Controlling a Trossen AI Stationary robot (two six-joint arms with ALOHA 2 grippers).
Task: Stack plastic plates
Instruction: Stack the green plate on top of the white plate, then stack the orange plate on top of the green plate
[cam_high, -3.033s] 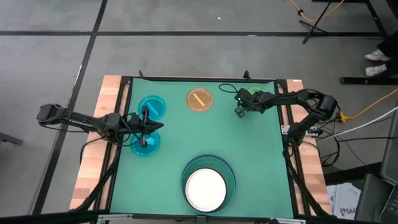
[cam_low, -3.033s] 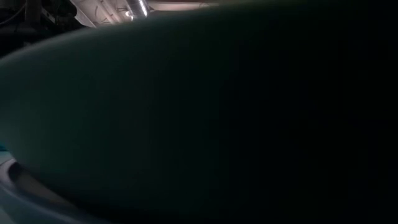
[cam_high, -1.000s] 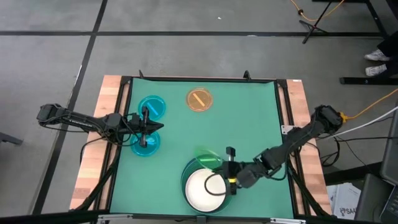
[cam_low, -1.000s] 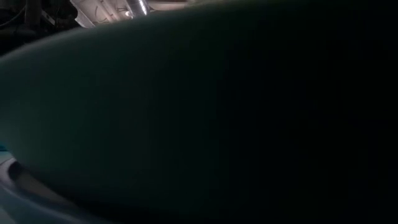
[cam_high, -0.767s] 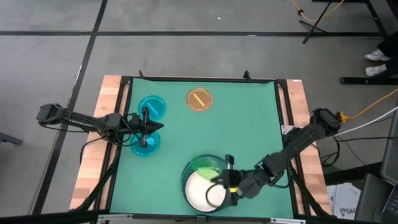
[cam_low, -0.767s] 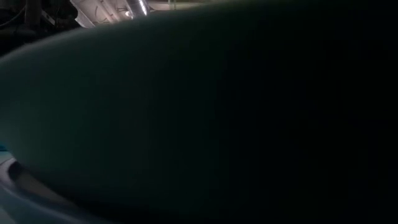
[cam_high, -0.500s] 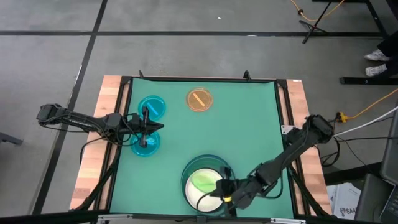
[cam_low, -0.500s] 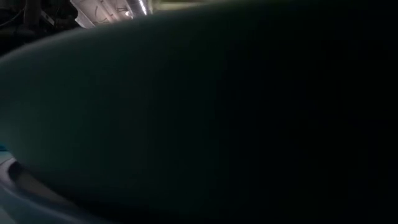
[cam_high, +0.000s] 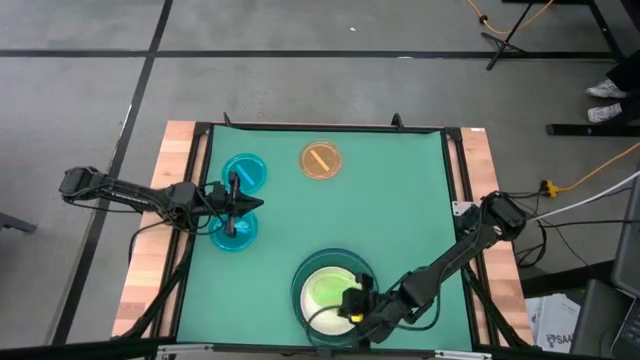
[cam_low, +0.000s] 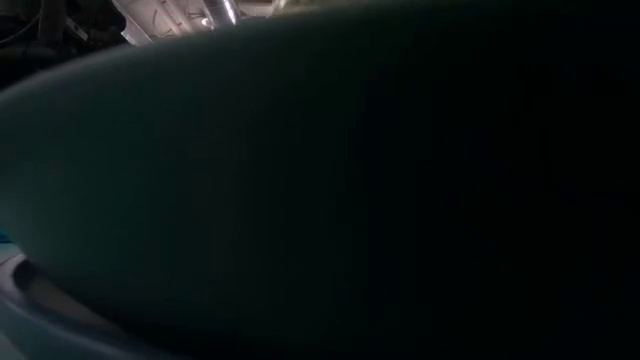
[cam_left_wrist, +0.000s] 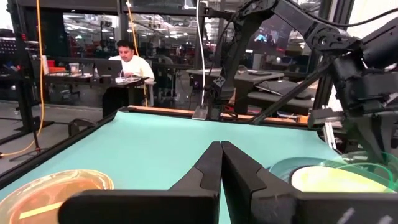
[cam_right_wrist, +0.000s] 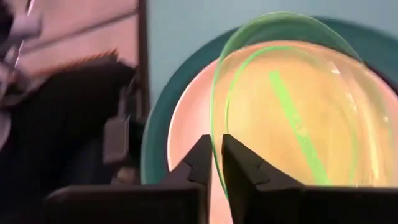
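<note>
The right gripper (cam_high: 352, 303) is low over the near edge of the green-covered table (cam_high: 400, 200), at the rim of a small translucent light green plastic plate (cam_high: 327, 292). In the right wrist view its two dark fingers (cam_right_wrist: 198, 163) pinch that plate's thin rim (cam_right_wrist: 219, 163) with only a narrow slit between them, so the plate appears held by its edge, though the grip may be starting to loosen. Holding it by the rim probably lets the plate be lowered flat onto the pile without the fingers getting trapped beneath it.

The light green plate sits over a round white plastic plate (cam_high: 322, 318), which lies inside a large dark green plastic plate (cam_high: 300, 283); a blue rim seems to show beneath, though it is hard to tell apart. This pile is the growing stack, largest at the bottom and smaller plates nested on top, which looks like the sensible order for stability.

The left gripper (cam_high: 237, 204) waits at the left side of the table, its fingers pressed shut on nothing, as its own wrist view shows. It hangs between two small translucent cyan plastic plates (cam_high: 244, 170) (cam_high: 234, 229), which lie just beside each other. A small orange plastic plate (cam_high: 321, 160) rests alone near the far edge, well apart from the stack. These three are not yet stacked.
</note>
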